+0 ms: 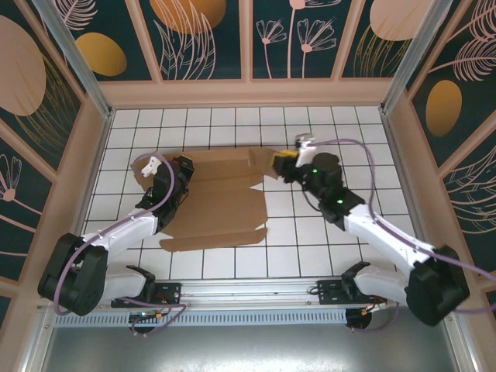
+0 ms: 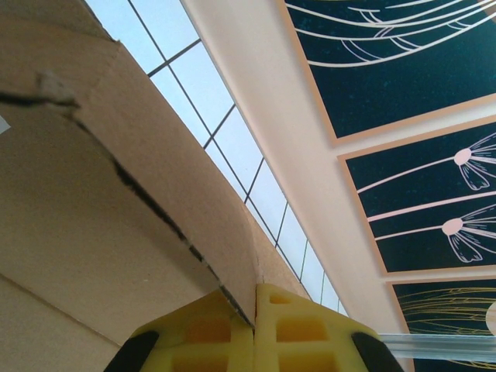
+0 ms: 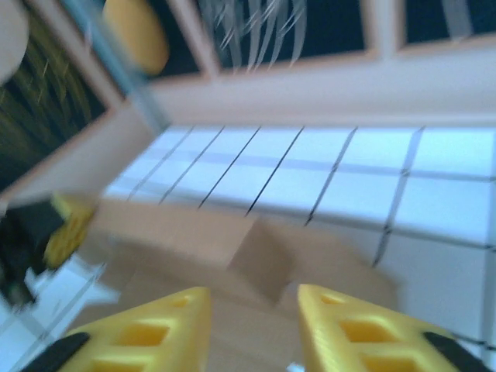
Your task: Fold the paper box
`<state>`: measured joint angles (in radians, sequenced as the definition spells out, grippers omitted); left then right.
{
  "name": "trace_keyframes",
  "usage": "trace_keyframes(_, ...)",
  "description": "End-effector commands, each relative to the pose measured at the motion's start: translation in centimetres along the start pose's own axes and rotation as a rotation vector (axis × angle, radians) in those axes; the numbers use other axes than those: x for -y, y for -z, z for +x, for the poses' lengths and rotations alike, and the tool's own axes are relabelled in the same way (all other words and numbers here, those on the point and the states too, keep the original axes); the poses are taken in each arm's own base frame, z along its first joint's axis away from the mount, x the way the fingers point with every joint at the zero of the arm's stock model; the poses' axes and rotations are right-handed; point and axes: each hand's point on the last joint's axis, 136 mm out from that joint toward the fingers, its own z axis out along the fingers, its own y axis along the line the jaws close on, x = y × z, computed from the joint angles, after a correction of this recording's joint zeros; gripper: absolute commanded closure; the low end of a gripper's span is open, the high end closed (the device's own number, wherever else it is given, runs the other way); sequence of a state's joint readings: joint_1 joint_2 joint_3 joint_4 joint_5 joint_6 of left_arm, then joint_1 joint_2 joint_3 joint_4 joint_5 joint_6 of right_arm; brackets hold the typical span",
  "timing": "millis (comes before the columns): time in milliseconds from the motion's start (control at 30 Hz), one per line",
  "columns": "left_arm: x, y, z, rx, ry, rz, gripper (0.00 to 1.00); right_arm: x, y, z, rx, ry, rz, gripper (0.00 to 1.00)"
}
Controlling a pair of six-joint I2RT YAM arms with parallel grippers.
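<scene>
Where the left gripper [image 2: 255, 293] meets the paper box [image 1: 221, 203], its yellow fingers [image 2: 298, 325] are pressed together on a thin cardboard edge at the sheet's left side. The brown sheet lies spread on the white tiled table [image 1: 333, 232], between the two arms. The right gripper [image 3: 253, 302] sits at the sheet's far right corner, jaws parted with a clear gap and holding nothing; a raised flap stands just beyond its fingertips.

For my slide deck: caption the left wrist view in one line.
Left fingers pinch a flap edge of the brown paper box, white gridded table and floral wall panels behind.
</scene>
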<state>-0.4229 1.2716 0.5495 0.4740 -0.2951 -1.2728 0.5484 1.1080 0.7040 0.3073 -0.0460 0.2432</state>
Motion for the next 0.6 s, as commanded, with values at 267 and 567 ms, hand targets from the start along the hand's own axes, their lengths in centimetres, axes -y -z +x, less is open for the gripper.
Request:
trace_keyframes(267, -3.3, 0.5, 1.0, -0.039, -0.078, -0.100, 1.00, 15.9, -4.0, 2.4, -0.089, -0.055, 0.269, 0.59)
trace_keyframes(567, -3.0, 0.6, 1.0, -0.046, -0.075, -0.098, 1.00, 13.0, -7.8, 7.6, -0.204, 0.145, 0.032, 0.65)
